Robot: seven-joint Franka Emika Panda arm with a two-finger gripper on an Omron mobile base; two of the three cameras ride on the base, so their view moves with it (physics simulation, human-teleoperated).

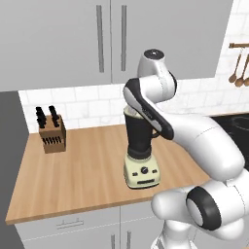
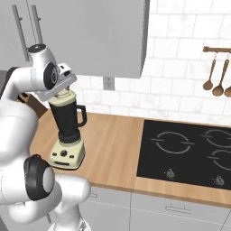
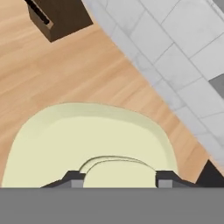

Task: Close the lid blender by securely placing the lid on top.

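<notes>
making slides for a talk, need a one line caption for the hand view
Wrist camera looking down on the cream lid, fingertips straddling its raised centre knob, above the wooden counter.

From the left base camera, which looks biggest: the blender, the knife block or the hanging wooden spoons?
1. The blender, clearly largest.
2. The knife block.
3. The wooden spoons, smallest, though they hang farther back and are cut by the frame edge, so that is unsure.

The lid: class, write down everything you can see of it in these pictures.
The lid is pale cream-yellow, smooth and matte like plastic, squarish with rounded corners and a raised centre knob. In the hand view the gripper has a fingertip on either side of that knob. The base views show it at the top of the blender jar, roughly level, under the hand. Whether it is fully seated on the rim cannot be told.
</notes>
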